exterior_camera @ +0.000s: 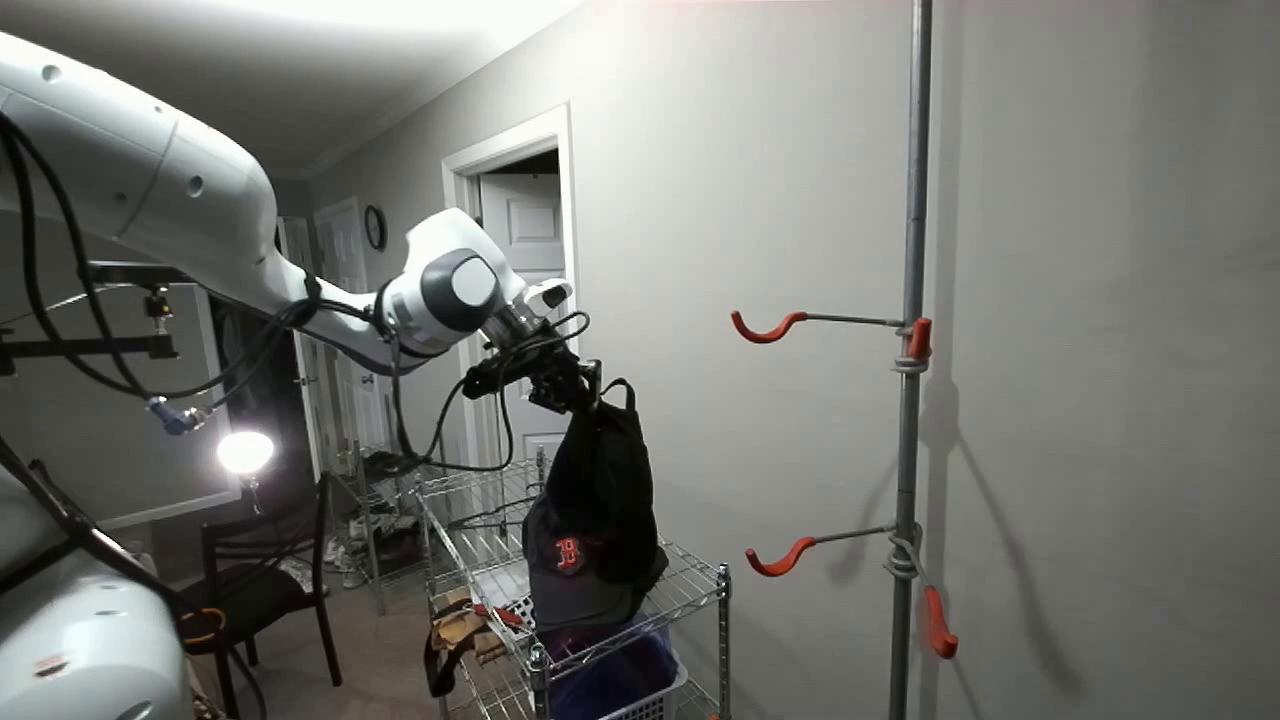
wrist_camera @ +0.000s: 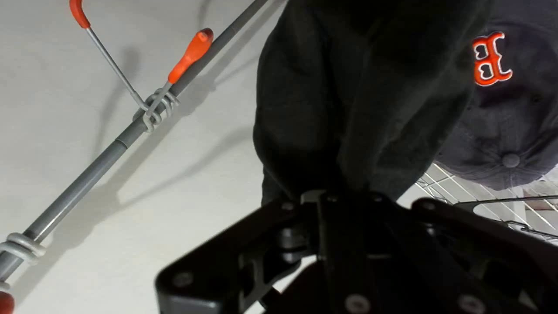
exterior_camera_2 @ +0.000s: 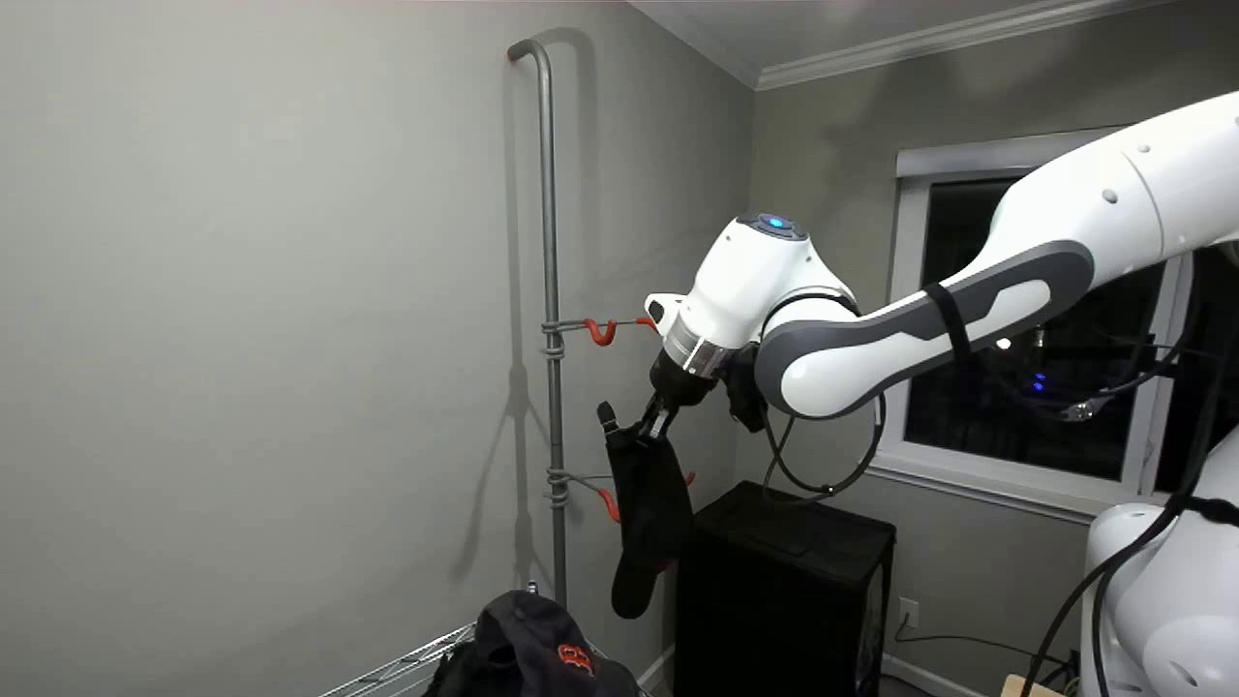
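My gripper point(exterior_camera: 592, 392) is shut on the edge of a black cap point(exterior_camera: 605, 480), which hangs down below the fingers. A small strap loop point(exterior_camera: 620, 388) stands up beside the grip. In the wrist view the black cap point(wrist_camera: 348, 96) fills the upper middle, and its pinched part is too dark to make out. In an exterior view the held cap point(exterior_camera_2: 650, 513) hangs clear of a dark cap with a red B point(exterior_camera_2: 542, 644) that rests lower on the wire rack point(exterior_camera_2: 416, 668). That lower cap point(wrist_camera: 514, 122) also shows at the right of the wrist view.
A grey pole point(exterior_camera: 912, 240) stands by the wall, with red-tipped hooks point(exterior_camera: 770, 333) reaching out from it at two heights. Below the cap on the rack is a white basket point(exterior_camera: 650, 708) holding something purple. A black box-shaped unit point(exterior_camera_2: 774, 590) stands under the arm, near the window.
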Robot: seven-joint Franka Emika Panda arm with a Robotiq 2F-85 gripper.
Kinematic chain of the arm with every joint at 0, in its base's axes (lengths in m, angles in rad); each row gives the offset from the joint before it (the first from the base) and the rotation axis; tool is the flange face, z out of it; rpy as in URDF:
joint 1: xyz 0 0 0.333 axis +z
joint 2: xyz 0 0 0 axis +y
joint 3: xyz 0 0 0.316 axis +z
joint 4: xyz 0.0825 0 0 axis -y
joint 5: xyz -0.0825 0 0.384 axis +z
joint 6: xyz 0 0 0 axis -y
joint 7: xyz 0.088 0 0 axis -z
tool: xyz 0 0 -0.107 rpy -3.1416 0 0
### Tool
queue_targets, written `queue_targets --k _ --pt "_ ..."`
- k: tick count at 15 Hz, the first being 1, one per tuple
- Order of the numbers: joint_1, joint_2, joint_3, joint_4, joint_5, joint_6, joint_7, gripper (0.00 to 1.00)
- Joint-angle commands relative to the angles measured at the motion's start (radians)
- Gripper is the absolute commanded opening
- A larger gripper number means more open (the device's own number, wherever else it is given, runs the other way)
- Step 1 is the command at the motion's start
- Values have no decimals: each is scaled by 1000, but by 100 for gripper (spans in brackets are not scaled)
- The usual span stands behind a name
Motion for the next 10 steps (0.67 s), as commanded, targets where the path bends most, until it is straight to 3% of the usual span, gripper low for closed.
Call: queue_targets --k 1,10 --pt "13 41 22 51 75 -74 -88 3" --pt "75 51 130 34 35 -162 -135 3"
